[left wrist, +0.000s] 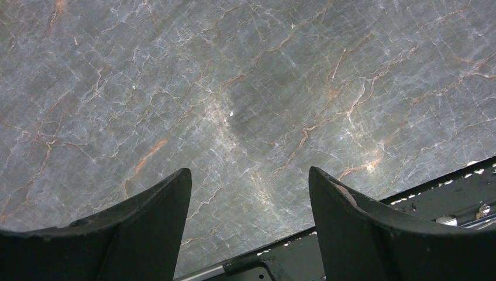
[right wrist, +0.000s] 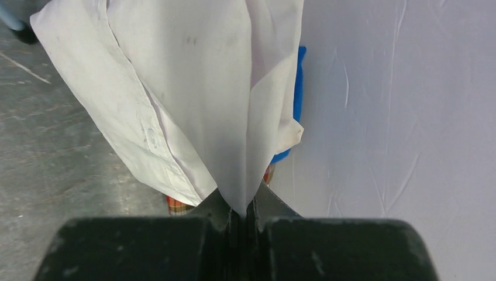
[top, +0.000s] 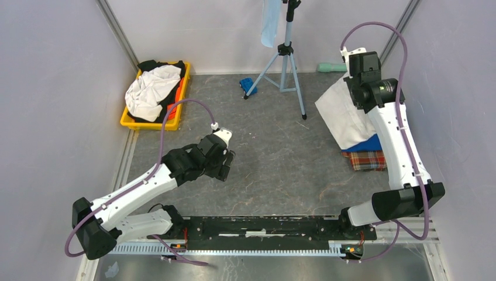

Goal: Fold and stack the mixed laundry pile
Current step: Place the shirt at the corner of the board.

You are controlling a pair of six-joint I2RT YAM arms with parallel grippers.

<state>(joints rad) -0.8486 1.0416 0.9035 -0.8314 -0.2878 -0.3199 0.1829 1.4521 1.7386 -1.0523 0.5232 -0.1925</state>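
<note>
- R gripper (right wrist: 241,213): jaws shut tight on a fold of the white shirt (right wrist: 193,88). The shirt drapes down from it and isn't laid flat yet.
- Below that gripper: blue T-shirt (top: 365,144) on plaid cloth (top: 368,160), both look folded, so prob. 2 pcs stacked.
- L gripper (left wrist: 250,193): wide, holding nothing, over bare table (left wrist: 234,88).
- Well beyond L gripper, to its left: yellow bin (top: 146,125) w/ crumpled white garment (top: 151,91) + black and orange pieces (top: 177,96). None folded, so approx. half the job left.
</note>
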